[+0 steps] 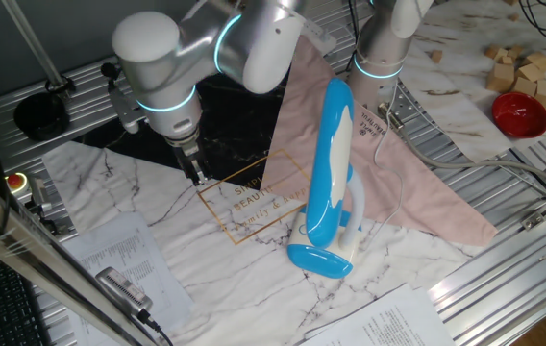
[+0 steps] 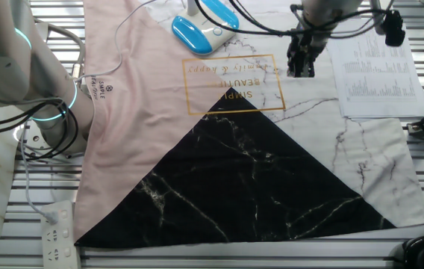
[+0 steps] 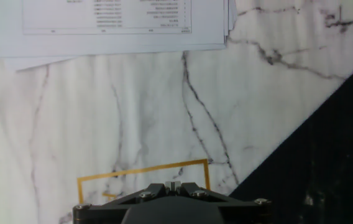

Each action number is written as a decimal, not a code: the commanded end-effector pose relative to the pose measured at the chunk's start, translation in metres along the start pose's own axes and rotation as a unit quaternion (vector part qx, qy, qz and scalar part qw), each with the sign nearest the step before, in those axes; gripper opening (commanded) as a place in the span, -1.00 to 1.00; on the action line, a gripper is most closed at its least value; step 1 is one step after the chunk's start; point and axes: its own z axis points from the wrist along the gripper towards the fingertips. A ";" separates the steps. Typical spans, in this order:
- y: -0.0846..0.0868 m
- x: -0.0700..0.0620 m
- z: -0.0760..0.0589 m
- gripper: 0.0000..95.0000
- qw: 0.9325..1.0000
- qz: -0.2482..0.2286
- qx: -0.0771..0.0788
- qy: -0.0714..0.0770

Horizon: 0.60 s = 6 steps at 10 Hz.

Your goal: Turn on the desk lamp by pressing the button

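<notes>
The desk lamp [image 1: 331,163] stands on the marble-print cloth, with a long sky-blue head, a white neck and a blue oval base [image 1: 319,259]. Its base also shows at the top of the other fixed view [image 2: 192,33]. A round ring, likely the button, can be made out there on the white part. My gripper [image 1: 197,175] hangs over the cloth to the left of the lamp, by the corner of the gold printed frame [image 1: 244,202], well apart from the lamp. In the other fixed view my gripper [image 2: 300,69] is to the right of the lamp. The hand view shows the fingertips [image 3: 173,185] touching each other, holding nothing.
A pink cloth [image 1: 388,183] lies behind the lamp, and the cloth has a black triangle [image 2: 249,179]. Printed sheets [image 3: 114,25] lie ahead of the hand. A red bowl [image 1: 520,113] and wooden blocks [image 1: 523,69] sit at the back right. A power strip [image 2: 57,232] lies on the metal slats.
</notes>
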 end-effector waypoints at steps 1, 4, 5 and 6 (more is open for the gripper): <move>0.001 0.001 -0.002 -1.00 0.973 0.119 -0.200 0.007; 0.003 0.001 -0.001 -1.00 0.965 0.118 -0.236 0.008; 0.003 0.001 -0.001 -1.00 0.960 0.117 -0.255 0.009; 0.004 0.002 0.000 -1.00 0.952 0.112 -0.286 0.008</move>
